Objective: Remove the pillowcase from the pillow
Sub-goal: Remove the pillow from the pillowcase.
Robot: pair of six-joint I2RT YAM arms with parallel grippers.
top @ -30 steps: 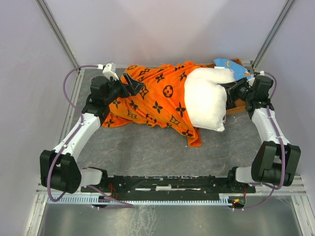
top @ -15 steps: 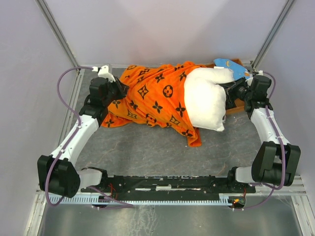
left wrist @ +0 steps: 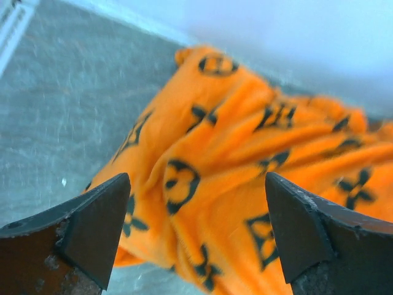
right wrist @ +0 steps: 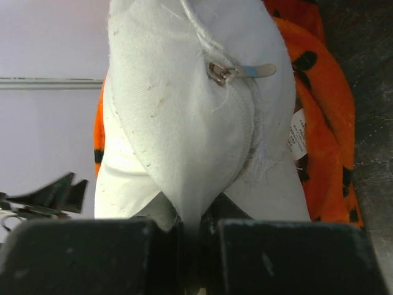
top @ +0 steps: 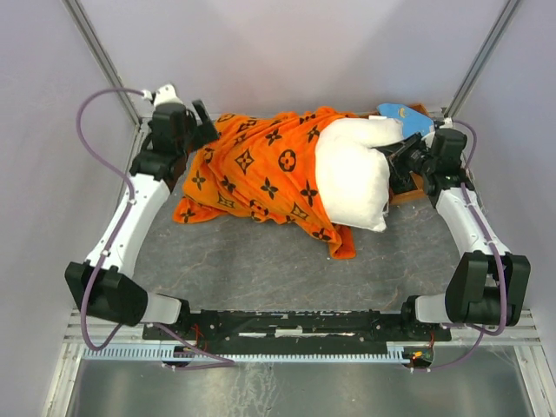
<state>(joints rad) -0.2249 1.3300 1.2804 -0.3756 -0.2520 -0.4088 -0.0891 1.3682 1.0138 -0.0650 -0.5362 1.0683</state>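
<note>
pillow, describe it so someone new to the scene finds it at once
On the grey table, look far right, by the right claw. The pillow is the puffy plain white cushion sticking out of the orange pillowcase with black motifs.

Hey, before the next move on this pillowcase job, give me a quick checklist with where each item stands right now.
1. Right tool shut on the pillow: ok, white fabric is pinched between its fingers.
2. Left tool open: ok, its jaws stand wide apart.
3. Left tool gripping the pillowcase: not ok, nothing is between its fingers; the orange cloth lies beyond them.
4. Pillow free of the pillowcase: not ok, only its right end shows bare.
5. How far the pillow reaches inside the pillowcase: cannot tell.
</note>
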